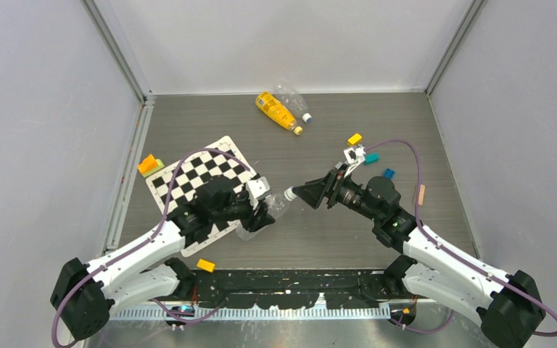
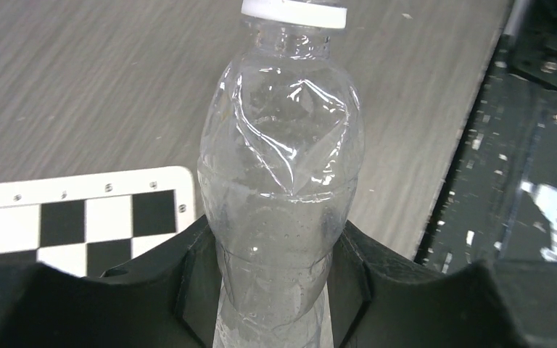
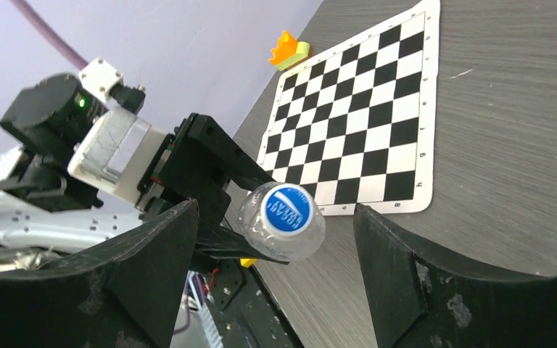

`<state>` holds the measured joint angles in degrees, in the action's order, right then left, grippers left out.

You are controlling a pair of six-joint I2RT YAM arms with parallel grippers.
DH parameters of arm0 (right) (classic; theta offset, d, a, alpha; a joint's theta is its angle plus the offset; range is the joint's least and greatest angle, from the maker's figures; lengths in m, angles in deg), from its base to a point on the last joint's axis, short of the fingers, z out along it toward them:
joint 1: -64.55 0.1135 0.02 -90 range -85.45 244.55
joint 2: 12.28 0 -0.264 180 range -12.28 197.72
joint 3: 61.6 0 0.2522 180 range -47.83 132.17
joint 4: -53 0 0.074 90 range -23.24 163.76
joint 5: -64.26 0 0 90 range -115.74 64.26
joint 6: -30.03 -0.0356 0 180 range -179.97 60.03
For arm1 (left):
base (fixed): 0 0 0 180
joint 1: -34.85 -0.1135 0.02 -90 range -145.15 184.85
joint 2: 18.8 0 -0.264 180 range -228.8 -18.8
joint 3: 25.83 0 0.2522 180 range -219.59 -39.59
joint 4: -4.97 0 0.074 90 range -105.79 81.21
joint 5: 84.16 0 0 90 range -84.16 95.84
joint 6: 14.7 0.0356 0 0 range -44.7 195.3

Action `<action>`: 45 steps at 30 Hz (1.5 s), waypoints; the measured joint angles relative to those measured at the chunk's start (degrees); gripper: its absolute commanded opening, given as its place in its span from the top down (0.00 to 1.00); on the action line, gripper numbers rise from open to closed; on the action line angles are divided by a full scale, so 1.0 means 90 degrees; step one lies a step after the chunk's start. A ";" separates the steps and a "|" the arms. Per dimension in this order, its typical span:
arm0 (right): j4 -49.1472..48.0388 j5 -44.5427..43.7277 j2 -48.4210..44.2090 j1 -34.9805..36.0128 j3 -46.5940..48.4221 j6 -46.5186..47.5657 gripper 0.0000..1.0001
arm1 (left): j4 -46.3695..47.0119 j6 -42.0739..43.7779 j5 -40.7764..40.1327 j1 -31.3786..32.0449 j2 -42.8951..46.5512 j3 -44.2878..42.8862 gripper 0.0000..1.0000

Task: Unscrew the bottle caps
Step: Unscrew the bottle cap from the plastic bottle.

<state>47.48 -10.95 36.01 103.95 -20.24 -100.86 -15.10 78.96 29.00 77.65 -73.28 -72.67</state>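
My left gripper (image 1: 260, 214) is shut on a clear crinkled bottle (image 1: 275, 206) and holds it above the table, neck pointing right. In the left wrist view the jaws (image 2: 275, 283) pinch the bottle (image 2: 283, 174) low on its body; its white-rimmed cap (image 2: 294, 12) is at the top. My right gripper (image 1: 299, 193) is open, facing the cap (image 1: 288, 194) end-on. In the right wrist view the blue-topped cap (image 3: 286, 210) sits between the spread fingers (image 3: 170, 246), untouched. A yellow-orange bottle (image 1: 275, 110) with a yellow cap (image 1: 298, 131) and another clear bottle (image 1: 290, 96) lie at the back.
A checkerboard mat (image 1: 188, 181) lies under the left arm. Toy blocks are scattered: an orange one (image 1: 149, 164) at the left, a yellow one (image 1: 205, 265) near the front edge, and yellow (image 1: 355, 138), teal (image 1: 371, 158) and blue (image 1: 388, 173) ones at the right. Walls enclose the table.
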 measured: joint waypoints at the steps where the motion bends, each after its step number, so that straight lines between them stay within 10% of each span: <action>1: 0.0073 -0.0061 0.0083 -0.0005 0.0080 -0.0114 0.18 | 0.0002 -0.0002 -0.0197 0.0017 -0.0017 0.0000 0.96; 11: 0.0668 -0.0277 0.1404 -0.0010 0.0850 -0.0801 0.42 | 0.0056 0.0131 -0.1683 0.0457 0.0017 0.0109 0.97; 26: 0.0663 0.0097 0.1880 -0.0010 0.0979 -0.1115 0.36 | 0.0182 0.0321 -0.2285 0.0542 -0.0019 0.0204 0.97; 36: 0.0430 0.0347 0.2373 -0.0010 0.1103 -0.1224 0.92 | 0.0194 0.0338 -0.2297 0.0539 -0.0102 0.0221 1.00; 45: 0.0085 0.0529 0.1831 -0.0015 0.0678 -0.0469 0.99 | 0.0488 0.0039 -0.1574 0.0304 0.0087 0.0418 1.00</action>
<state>48.24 -6.18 52.49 103.82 -14.14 -105.08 -10.70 79.31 14.84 80.39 -72.49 -68.91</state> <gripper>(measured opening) 0.343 0.486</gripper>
